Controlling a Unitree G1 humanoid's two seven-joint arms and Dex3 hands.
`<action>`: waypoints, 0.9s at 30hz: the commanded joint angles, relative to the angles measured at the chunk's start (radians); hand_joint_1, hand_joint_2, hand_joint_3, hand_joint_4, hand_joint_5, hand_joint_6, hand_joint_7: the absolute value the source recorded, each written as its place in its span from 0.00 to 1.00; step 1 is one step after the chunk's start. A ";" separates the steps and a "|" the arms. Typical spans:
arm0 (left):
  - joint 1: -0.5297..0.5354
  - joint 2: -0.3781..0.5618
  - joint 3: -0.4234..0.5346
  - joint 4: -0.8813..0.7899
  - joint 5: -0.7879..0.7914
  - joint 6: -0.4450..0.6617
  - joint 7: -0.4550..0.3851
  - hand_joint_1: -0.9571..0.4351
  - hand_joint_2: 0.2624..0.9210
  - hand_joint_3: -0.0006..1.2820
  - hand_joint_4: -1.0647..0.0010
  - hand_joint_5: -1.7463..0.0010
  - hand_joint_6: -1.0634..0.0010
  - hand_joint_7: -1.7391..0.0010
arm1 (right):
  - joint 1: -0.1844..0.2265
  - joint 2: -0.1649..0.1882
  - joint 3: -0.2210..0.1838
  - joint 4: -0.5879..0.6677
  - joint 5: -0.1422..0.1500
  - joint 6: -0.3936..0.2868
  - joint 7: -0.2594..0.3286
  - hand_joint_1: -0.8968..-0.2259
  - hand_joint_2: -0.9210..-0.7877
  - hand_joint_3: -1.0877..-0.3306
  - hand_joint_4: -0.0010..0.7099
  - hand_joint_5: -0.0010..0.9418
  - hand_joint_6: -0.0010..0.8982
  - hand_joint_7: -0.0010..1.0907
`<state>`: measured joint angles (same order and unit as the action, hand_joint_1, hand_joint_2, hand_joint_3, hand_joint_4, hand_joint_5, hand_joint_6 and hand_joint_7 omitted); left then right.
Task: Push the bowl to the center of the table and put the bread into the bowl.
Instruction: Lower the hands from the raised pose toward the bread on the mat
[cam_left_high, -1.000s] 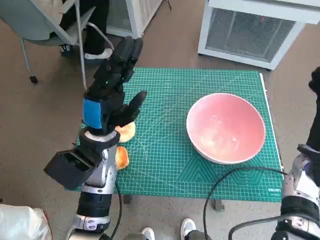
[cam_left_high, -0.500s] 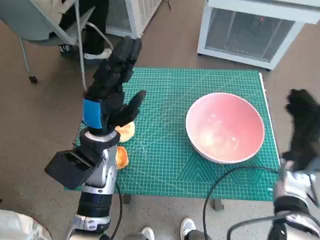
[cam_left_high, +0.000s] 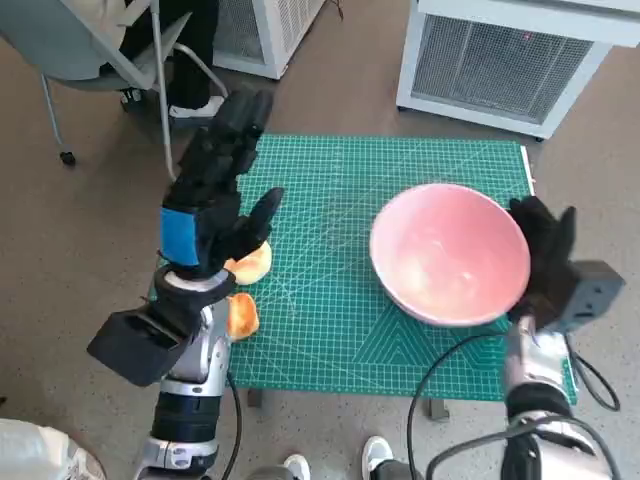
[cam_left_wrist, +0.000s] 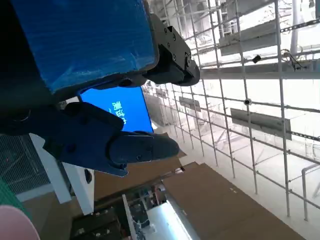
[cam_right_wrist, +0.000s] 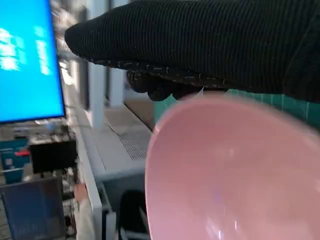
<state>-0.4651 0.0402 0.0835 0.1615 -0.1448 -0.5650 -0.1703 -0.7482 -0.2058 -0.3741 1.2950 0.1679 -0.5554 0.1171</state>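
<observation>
Two bread pieces (cam_left_high: 243, 290) lie near the left edge of your green mat (cam_left_high: 330, 320), one partly under your left hand (cam_left_high: 215, 190), which hovers above it with fingers spread, holding nothing. You'll find the pink bowl (cam_left_high: 448, 255) toward the mat's right edge. Your right hand (cam_left_high: 543, 255) is at the bowl's right rim; whether it's touching, you can't tell.

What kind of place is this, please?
Probably a lab or workshop: a small table covered by a green cutting mat, white vented cabinets on the floor, a rolling chair, and a blue screen.
</observation>
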 joint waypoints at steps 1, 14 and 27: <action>0.020 0.012 0.007 -0.023 0.025 -0.012 0.015 0.37 1.00 0.25 0.59 1.00 0.51 0.98 | -0.013 0.036 -0.025 0.016 0.031 0.036 0.027 0.61 0.00 0.26 0.31 0.00 0.17 0.22; 0.058 0.017 0.019 -0.053 0.014 -0.007 0.022 0.38 1.00 0.25 0.59 1.00 0.51 0.98 | -0.094 0.087 0.022 0.022 -0.030 0.039 -0.045 0.58 0.00 0.26 0.31 0.00 0.19 0.22; 0.098 0.025 0.022 -0.092 0.002 0.009 0.020 0.37 1.00 0.24 0.59 1.00 0.50 0.98 | -0.179 0.135 0.042 0.033 -0.038 0.091 -0.087 0.59 0.00 0.25 0.31 0.00 0.19 0.23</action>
<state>-0.3840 0.0574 0.0994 0.0904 -0.1347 -0.5629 -0.1503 -0.9208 -0.0897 -0.3356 1.3054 0.1416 -0.4999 0.0454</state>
